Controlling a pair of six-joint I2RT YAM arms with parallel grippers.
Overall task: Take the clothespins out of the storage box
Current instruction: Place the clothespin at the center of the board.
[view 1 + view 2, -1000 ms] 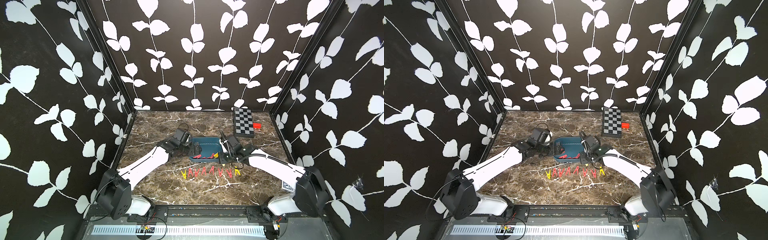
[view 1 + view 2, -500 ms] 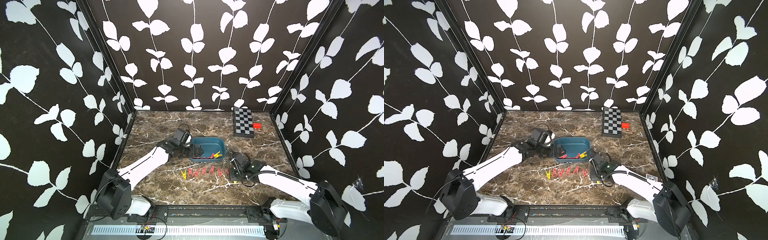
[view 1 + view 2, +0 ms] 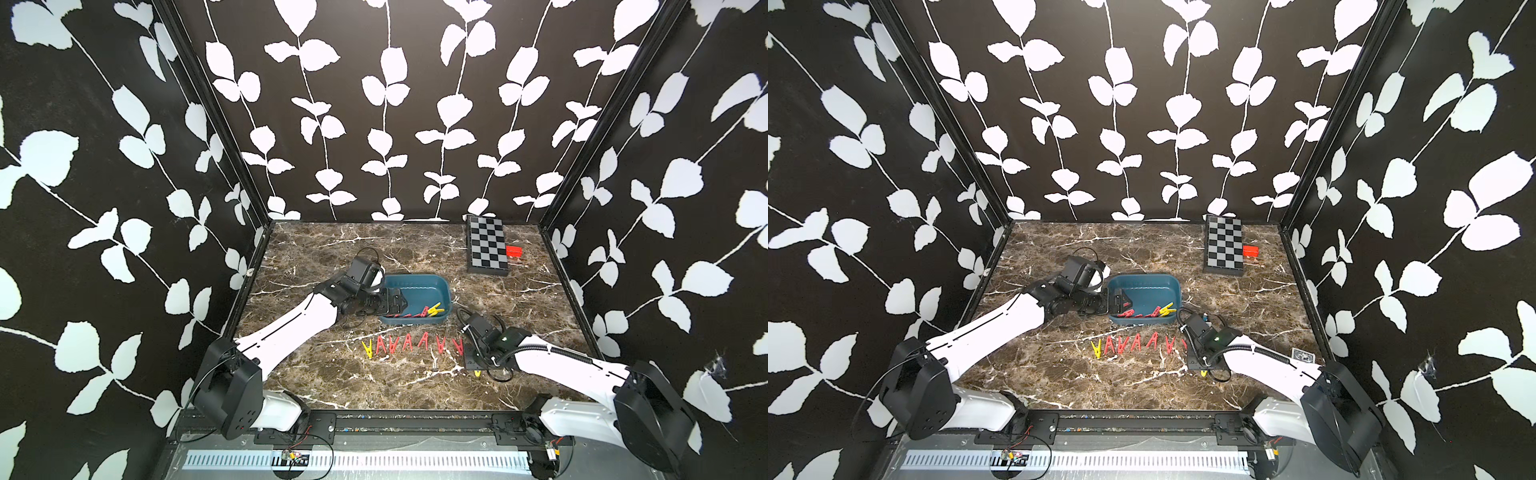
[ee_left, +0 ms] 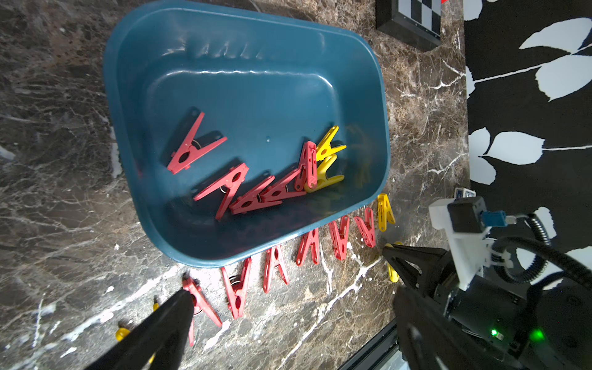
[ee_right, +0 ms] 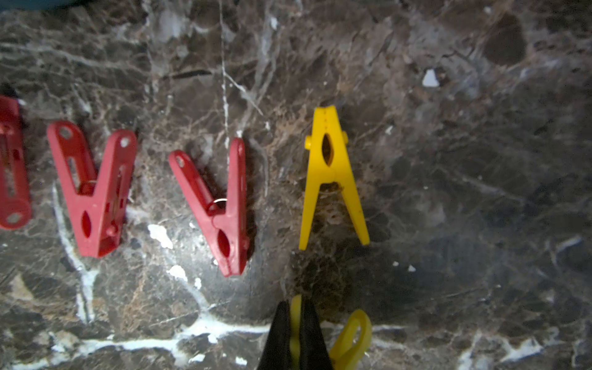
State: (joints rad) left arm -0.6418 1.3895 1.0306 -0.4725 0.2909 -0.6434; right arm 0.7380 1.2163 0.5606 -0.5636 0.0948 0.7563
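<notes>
Right fingers (image 5: 278, 336) clenched on a yellow clothespin (image 5: 352, 330), low over the counter (image 3: 332, 386), just off the right end of the laid-out row, on the front-edge side. The tip of the held pin (image 3: 477, 373) pokes out under them in both top views. Can't tell if it touches the counter.

Left fingers (image 3: 397, 300) spread wide, nothing between them, at the left end of the storage box (image 3: 415, 277). Both fingers show dark and blurred in the left wrist view.

Storage box (image 3: 1144, 286) sits roughly mid-counter, upright. Inside: five red and two yellow clothespins (image 4: 256, 189), bunched along its front wall toward the right end, some overlapping. One red (image 4: 192, 144) lies apart from the bunch.

Row of clothespins (image 3: 411, 344) lies flat on the counter between the box and the front edge, running parallel to that edge. Yellow at each end, reds between, none touching. The right wrist view shows the end yellow (image 5: 331, 179) beside two reds (image 5: 221, 208).

Far right corner: checkerboard box (image 3: 486, 245), small red block (image 3: 514, 251) just beside it toward the right edge.
</notes>
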